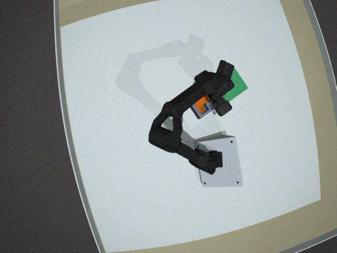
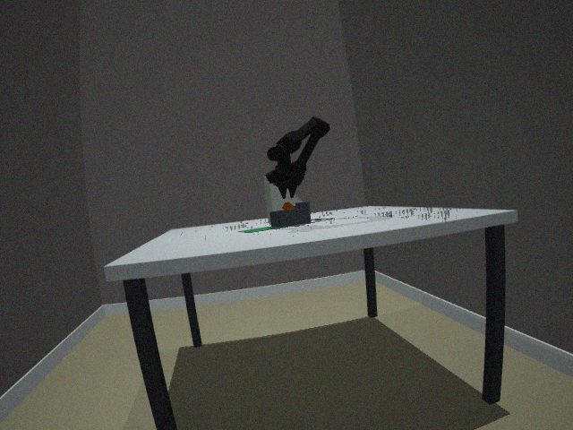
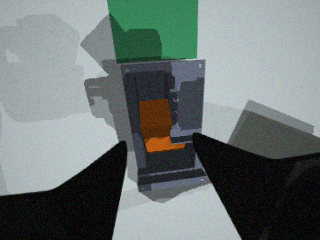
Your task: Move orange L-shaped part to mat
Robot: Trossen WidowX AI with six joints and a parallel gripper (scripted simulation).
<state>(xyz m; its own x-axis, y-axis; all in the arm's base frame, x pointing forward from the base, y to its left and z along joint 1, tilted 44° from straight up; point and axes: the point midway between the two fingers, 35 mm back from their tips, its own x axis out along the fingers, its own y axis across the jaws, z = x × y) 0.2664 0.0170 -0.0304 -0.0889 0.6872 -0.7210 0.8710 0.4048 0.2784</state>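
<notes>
The orange L-shaped part (image 1: 200, 105) (image 2: 288, 206) (image 3: 156, 117) sits tilted in the pocket of the grey tray (image 2: 289, 219) (image 3: 192, 107). Its end toward the green mat (image 1: 239, 84) (image 2: 253, 229) (image 3: 175, 25) stands up above the tray wall in the exterior view; its L-shaped end lies low in the pocket, away from the mat. My gripper (image 2: 287, 197) (image 3: 160, 141) is open and empty, pointing down above the part with a gap between the fingertips and the raised end. In the top view the arm hides the fingertips and some of the tray and mat.
The arm's pale base plate (image 1: 222, 174) stands on the white table (image 1: 271, 122) (image 2: 208, 245), near the tray. The mat lies flat against one short end of the tray. Arm shadows fall across the table beside the tray.
</notes>
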